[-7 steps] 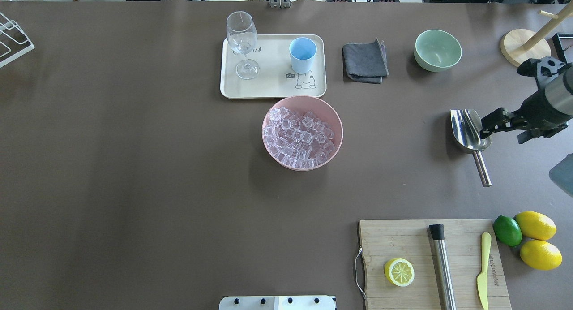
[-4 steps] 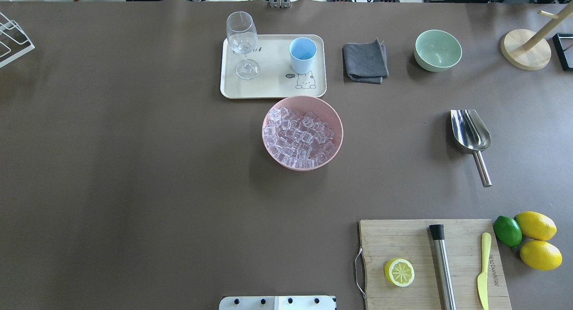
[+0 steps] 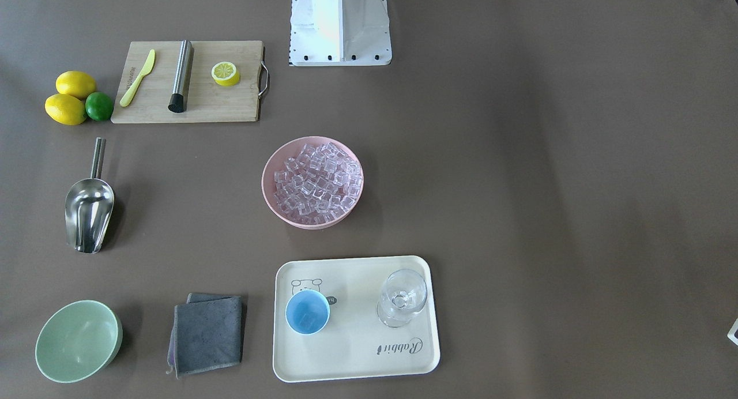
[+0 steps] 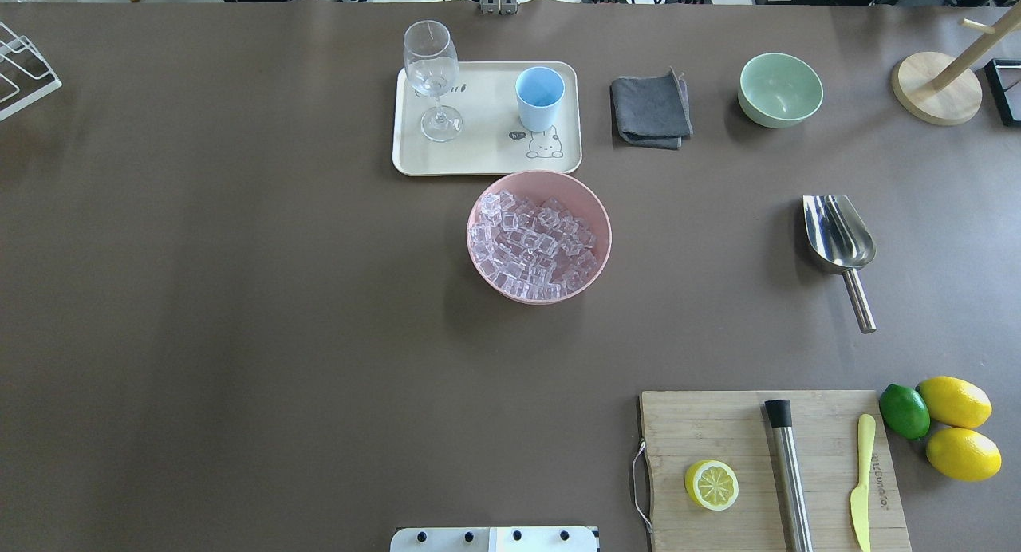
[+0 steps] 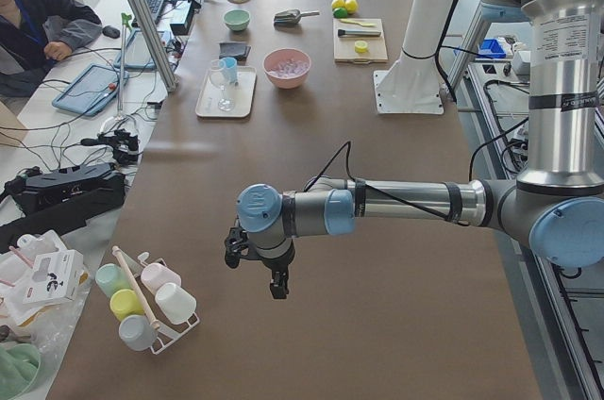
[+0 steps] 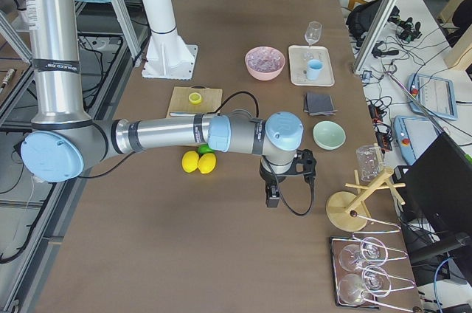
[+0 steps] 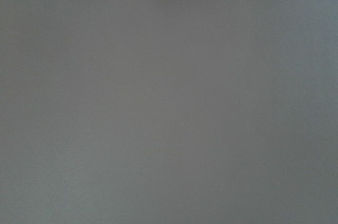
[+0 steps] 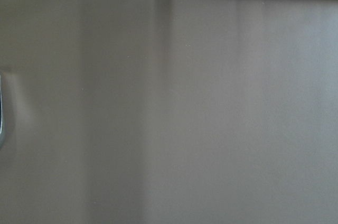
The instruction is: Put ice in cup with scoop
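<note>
The steel scoop (image 4: 837, 233) lies on the table at the right, handle toward the robot; it also shows in the front view (image 3: 89, 211). The ice (image 4: 533, 245) fills the pink bowl (image 4: 510, 293) at mid-table. The light-blue cup (image 4: 539, 97) stands on the cream tray (image 4: 478, 149); in the front view the cup (image 3: 307, 311) looks empty. My left gripper (image 5: 274, 282) hangs over bare table far from these things. My right gripper (image 6: 271, 198) hangs beyond the lemons, away from the scoop. I cannot tell whether either is open or shut.
A stemmed glass (image 4: 431, 57) shares the tray. A grey cloth (image 4: 650, 108) and a green bowl (image 4: 779, 89) lie right of it. A cutting board (image 4: 718, 424) holds a half lemon, a steel rod (image 4: 790, 480) and a knife. Lemons and a lime (image 4: 904, 410) sit beside it.
My right arm, which reached over the scoop from the right, has pulled back out of the overhead view. The scoop lies where it was.
</note>
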Available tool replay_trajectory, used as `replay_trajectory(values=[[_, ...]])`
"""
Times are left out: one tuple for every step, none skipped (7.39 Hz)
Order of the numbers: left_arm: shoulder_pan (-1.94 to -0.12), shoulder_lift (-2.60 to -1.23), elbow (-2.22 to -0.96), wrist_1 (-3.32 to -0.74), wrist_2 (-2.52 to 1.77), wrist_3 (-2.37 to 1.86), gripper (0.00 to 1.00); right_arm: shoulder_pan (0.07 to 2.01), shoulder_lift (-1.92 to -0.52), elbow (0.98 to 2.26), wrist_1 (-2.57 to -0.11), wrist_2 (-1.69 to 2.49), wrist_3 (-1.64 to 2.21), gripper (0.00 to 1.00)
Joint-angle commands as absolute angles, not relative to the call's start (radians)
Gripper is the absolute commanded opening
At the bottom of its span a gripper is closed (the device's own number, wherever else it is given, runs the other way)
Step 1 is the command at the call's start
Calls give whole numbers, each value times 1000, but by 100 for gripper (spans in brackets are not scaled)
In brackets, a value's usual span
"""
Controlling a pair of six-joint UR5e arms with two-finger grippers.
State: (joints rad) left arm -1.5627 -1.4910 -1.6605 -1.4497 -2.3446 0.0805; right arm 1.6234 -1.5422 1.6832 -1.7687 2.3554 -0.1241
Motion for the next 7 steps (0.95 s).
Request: replay_trajectory(values=[[-1562,-1491,-1663,-1453,-2345,81,99,1643,-1546,1615,-1767,2362,-184,100],[-1563,-1491,-1661,-1453,-2344,81,99,1643,-1548,1615,-1767,2362,-184,100],[-1562,-1491,-1660,-1465,-2344,80,99,1643,-1548,1614,-1767,2361,-184,100],[-1562,-1491,-1661,-1466,-2344,80,99,1643,-1548,1614,-1766,2362,-183,100],[-1562,-1491,-1660,-1466,-2344,80,99,1643,-1546,1614,-1766,2362,-184,100],[-1562,-1490,-1660,-1466,-2345,80,99,1641,-1546,1612,-1766,2361,-183,100],[-1562,-1491,-1661,-1465,-2345,80,99,1641,-1546,1612,-1766,2361,-181,100]])
